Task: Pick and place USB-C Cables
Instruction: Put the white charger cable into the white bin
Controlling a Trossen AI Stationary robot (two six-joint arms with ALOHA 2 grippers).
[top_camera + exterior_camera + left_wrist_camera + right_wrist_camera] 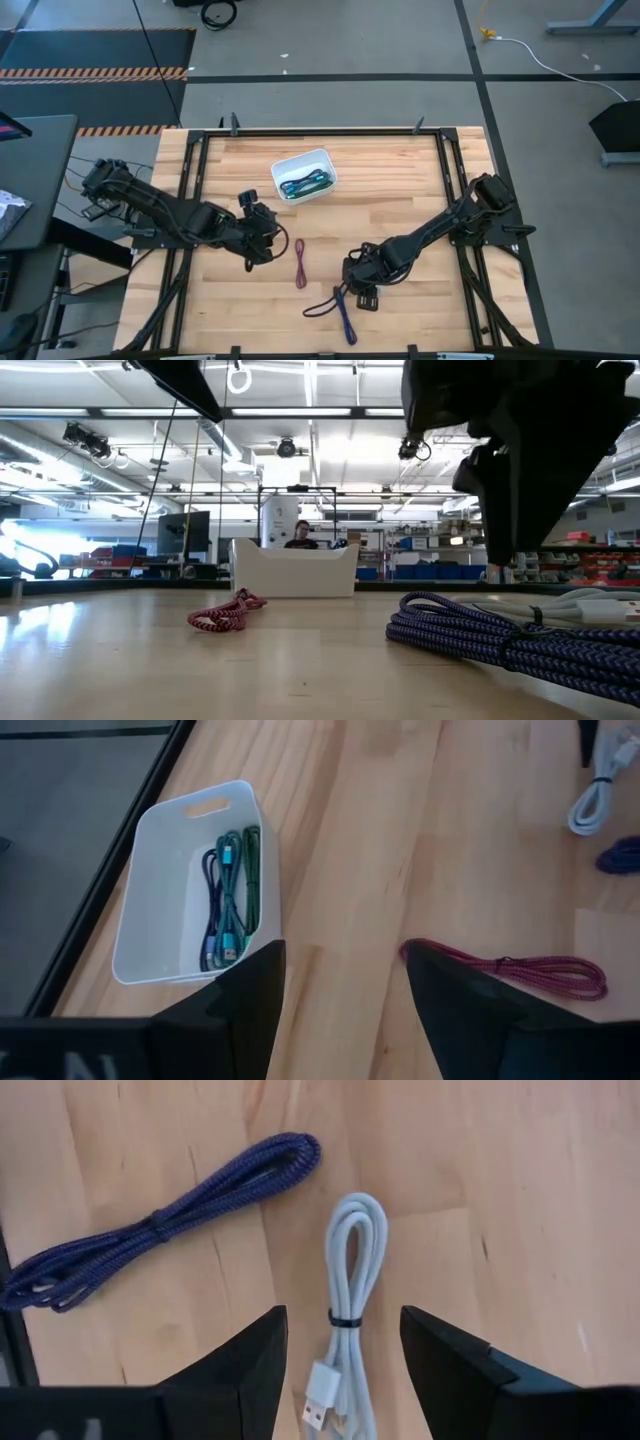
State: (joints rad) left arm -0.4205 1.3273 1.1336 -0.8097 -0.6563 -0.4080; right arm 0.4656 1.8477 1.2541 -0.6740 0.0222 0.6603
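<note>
**Cables: white one being lined up for a pick**

Cables are being sorted into the tray [322, 160], where the green, teal and one purple are already lying. A dark red cable [300, 262], a purple cable [160, 1220] and the white cable [352, 1295] are lying on the worktop [400, 190]. The right claw [343, 1355] is being held released just above the white cable, jaws straddling it. A descent and a clench are judged to be called for next. The left claw [345, 980] is waiting released beside the dark red cable.
</note>
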